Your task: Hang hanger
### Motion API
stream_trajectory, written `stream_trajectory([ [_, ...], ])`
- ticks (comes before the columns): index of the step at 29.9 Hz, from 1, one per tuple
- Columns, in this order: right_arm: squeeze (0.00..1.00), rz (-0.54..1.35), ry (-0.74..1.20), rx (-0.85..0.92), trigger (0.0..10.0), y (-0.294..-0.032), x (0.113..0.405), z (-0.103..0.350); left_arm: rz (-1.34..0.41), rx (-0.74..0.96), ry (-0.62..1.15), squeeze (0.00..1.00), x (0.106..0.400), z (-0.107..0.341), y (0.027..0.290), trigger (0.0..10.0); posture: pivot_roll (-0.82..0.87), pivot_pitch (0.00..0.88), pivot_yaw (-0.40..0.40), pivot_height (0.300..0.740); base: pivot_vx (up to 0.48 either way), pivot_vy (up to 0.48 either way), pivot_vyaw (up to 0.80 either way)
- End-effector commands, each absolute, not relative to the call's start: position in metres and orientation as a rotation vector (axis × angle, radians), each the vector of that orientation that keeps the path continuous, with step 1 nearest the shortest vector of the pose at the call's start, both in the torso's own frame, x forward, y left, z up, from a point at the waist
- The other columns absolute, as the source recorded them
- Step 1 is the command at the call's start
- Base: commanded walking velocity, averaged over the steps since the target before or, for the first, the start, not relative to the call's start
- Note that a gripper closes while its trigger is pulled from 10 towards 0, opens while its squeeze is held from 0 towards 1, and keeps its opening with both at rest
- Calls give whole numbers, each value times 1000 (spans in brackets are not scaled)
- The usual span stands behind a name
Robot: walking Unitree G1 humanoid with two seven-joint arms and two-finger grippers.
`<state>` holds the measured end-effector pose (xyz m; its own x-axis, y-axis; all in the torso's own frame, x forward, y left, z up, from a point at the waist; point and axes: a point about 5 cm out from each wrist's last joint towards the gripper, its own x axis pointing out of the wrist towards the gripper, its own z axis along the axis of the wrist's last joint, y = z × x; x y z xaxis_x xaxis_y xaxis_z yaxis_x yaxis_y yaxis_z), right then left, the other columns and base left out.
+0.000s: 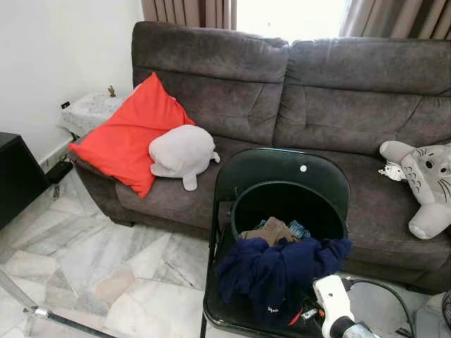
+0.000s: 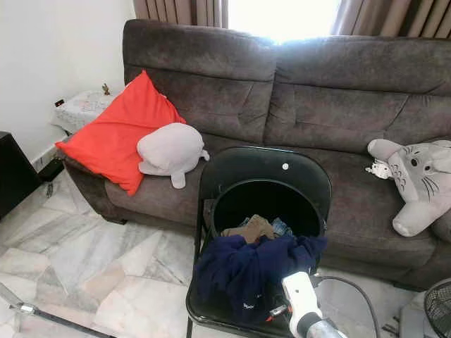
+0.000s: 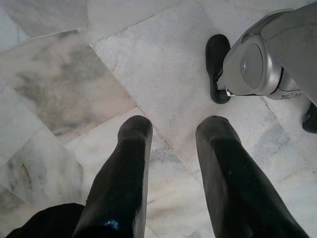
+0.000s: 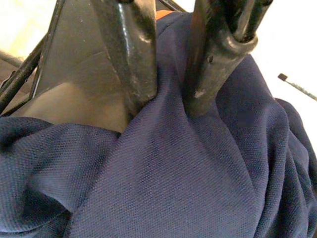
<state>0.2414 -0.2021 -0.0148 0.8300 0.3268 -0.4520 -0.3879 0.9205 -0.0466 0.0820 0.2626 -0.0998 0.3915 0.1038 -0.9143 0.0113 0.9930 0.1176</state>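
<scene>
A navy garment (image 1: 278, 271) hangs over the front of a black round basket (image 1: 285, 193) of clothes, which stands on a black folding chair (image 1: 282, 165) in front of the sofa. My right arm (image 1: 333, 297) reaches in from the lower right to the garment's lower edge. In the right wrist view my right gripper (image 4: 166, 106) is shut on a fold of the navy garment (image 4: 163, 183), with cloth bunched up between the two fingers. My left gripper (image 3: 173, 130) hangs open over the marble floor (image 3: 64, 89), holding nothing. I can make out no hanger.
A grey sofa (image 1: 338, 91) carries a red cushion (image 1: 130, 134), a pale grey plush (image 1: 182, 151) and a grey cat-like plush (image 1: 430, 183). A black cabinet (image 1: 14, 176) stands at the left. A metal rod (image 1: 42, 312) lies on the floor; a cable (image 1: 384, 289) loops at the right.
</scene>
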Motion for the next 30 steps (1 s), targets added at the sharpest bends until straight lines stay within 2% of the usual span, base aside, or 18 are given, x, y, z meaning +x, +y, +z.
stream_trajectory([
  [1,0,396,441,-137,0,-198,245,-13,68,121,1175,0,81,-99,267,10000,51,0,26,740,0,0,0],
  [5,0,393,425,-140,0,-196,247,-11,65,122,1176,0,81,-99,267,10000,52,0,26,740,0,0,0],
  [15,0,292,184,-105,0,-189,268,34,69,122,1175,0,81,-99,267,10000,53,0,19,740,0,0,0],
  [22,0,294,36,-47,0,-170,263,76,70,116,1174,0,82,-99,265,10000,43,0,9,740,0,0,0],
  [30,0,317,48,-4,0,-154,252,95,72,111,1172,0,82,-99,265,10000,42,0,2,740,0,0,0],
])
